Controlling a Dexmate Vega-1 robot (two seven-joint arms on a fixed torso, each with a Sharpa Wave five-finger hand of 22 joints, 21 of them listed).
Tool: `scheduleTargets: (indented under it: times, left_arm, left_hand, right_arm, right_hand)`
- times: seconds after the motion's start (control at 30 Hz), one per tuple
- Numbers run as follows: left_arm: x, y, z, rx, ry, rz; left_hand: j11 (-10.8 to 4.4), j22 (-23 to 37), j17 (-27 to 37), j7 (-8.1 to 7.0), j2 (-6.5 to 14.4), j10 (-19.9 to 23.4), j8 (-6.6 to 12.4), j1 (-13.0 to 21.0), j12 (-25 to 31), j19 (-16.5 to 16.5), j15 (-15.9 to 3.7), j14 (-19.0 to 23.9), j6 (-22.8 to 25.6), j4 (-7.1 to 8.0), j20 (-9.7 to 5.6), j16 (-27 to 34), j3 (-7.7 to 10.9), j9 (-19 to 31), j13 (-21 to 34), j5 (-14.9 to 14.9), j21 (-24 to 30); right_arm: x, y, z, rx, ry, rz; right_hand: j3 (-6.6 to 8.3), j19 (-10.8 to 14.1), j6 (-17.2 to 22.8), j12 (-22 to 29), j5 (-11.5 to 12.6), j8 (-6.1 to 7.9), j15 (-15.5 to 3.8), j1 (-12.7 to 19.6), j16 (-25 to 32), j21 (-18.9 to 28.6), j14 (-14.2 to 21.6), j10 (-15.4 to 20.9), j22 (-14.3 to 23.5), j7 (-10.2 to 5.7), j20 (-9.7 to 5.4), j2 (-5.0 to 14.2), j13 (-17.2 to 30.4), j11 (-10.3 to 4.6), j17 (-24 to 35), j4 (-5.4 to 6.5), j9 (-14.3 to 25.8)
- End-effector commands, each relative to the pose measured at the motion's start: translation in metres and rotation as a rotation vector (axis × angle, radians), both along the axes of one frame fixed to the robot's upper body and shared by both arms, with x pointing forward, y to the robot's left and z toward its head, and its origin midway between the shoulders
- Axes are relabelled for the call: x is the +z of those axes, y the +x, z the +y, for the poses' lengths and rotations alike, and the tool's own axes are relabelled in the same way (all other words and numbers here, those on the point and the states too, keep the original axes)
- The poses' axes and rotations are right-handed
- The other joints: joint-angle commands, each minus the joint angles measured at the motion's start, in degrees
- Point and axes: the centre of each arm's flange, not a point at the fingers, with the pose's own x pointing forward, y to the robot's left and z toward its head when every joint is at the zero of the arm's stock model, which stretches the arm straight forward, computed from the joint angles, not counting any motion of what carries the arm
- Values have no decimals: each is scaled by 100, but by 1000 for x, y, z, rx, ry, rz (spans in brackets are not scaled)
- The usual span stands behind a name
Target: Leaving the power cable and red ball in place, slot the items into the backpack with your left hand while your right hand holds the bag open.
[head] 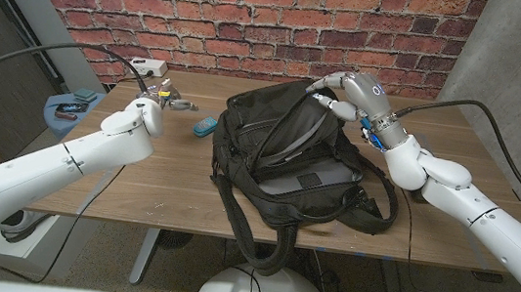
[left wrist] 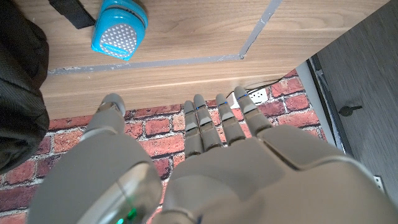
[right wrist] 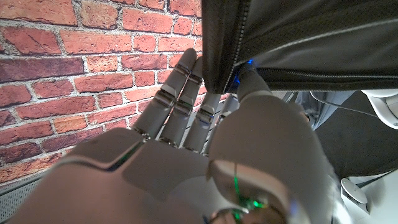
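The backpack (head: pixel 298 160) sits on the middle of the wooden bench (head: pixel 169 170), its main zip parted into a long dark mouth and its straps trailing over the near edge. The right hand (head: pixel 345 92) is at the bag's far upper rim; in the right wrist view the thumb and a finger pinch the zippered lip (right wrist: pixel 233 50) while the other fingers lie straight alongside it, so the opening is lifted.

Just to the left of the backpack lies a small blue speaker-like item (head: pixel 205 126), flat on the bench; the left wrist view shows its grey perforated face (left wrist: pixel 119 31) close to the bag's side. Farther left of the backpack the left hand (head: pixel 146 110) hovers with its fingers extended, apart and holding nothing. Beyond it, well left of the bag, is a white power strip (head: pixel 148 66) with a dark cable running off it. A light blue tray (head: pixel 70 105) sits off the bench's left end.

The step in hand looks like the reach for the blue item. To do it well, bring the left hand in over it, close on its sides, and carry it low toward the mouth. The right hand should keep the lip raised and taut so the item drops in cleanly without catching the zip. Keep the reach clear of the cable.
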Motion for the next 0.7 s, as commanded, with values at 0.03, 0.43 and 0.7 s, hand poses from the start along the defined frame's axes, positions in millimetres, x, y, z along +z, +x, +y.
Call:
scheduleTargets:
  times: [0.03,0.43,0.7]
  left_arm:
    - [1,14,-14,6,5,34]
    - [2,26,-31,-23,22,75]
    - [-3,31,-35,-12,19,114]
  left_hand:
    - [51,12,11,22,348,32,15,357,32,3,45,21,23,-5,32,9,-41,30,25,10,31]
    - [85,15,16,66,324,42,21,308,35,-3,71,14,38,14,51,6,-85,31,51,2,31]
    - [103,18,18,99,313,51,16,287,40,-8,75,20,23,20,55,8,-108,32,70,-2,32]
  right_arm:
    - [4,1,1,14,4,-18]
    - [5,-1,1,26,13,-32]
    - [12,0,4,39,12,-42]
  right_hand:
    - [-18,49,58,2,44,25,-744,47,-6,21,56,55,33,-2,-446,37,23,15,24,6,21]
    - [-42,51,57,-12,44,15,-744,67,-26,21,65,60,34,9,-446,40,23,34,30,11,21]
    - [-52,47,60,-15,46,11,-744,77,-36,19,72,59,34,3,-447,48,32,21,33,15,21]
